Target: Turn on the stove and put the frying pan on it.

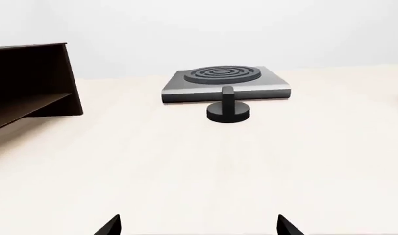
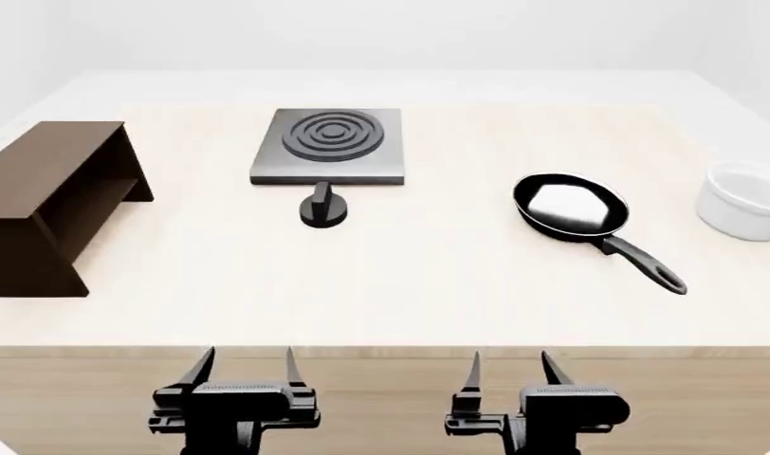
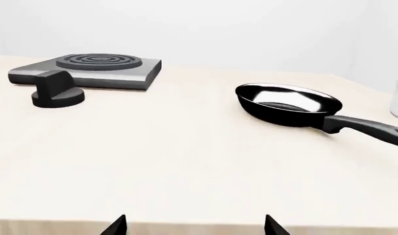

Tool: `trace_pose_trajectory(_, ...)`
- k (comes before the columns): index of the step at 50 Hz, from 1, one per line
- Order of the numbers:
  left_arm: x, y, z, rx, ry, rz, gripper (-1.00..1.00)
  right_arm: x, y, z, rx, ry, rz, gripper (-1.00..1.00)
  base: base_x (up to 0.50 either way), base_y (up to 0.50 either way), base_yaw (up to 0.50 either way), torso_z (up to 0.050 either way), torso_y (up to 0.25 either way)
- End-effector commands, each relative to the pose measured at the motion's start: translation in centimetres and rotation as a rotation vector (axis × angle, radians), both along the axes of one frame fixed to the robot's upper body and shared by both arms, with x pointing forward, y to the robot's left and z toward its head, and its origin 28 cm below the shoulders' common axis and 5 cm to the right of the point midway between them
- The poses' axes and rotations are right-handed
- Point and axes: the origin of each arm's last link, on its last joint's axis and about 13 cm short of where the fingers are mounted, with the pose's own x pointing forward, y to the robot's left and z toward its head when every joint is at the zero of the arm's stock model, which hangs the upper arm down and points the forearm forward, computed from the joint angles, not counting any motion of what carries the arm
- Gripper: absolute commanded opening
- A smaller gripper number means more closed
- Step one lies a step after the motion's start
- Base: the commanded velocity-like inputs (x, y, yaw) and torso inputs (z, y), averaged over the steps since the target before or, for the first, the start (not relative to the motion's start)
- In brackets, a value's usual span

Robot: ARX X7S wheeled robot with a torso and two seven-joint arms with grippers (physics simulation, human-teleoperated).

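I see both pincers, left pincer [image 2: 246,365] and right pincer [image 2: 510,368], parted and empty. Stove [image 2: 328,145] sits at 12 o'clock (rings dark); frying pan [image 2: 571,207] at 2 o'clock on the worktop [image 2: 398,284].

pale cream wooden surface [image 2: 398,294] with a light-brown front edge, filling most of the head view. plain white walls [image 2: 385,33] rise behind it, meeting at soft corners. a brown wooden shelf [image 2: 50,204], open at the side, stands at the surface's left. lighting is even and diffuse, with faint shadows.
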Motion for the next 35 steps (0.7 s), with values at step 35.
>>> trace_pose_trajectory(35,-0.2,0.0,1.3,0.001,-0.038,0.034,1.00,-0.3,-0.4,1.4,0.024,-0.096,-0.029,1.00,0.41,0.00,0.00,0.000,0.000)
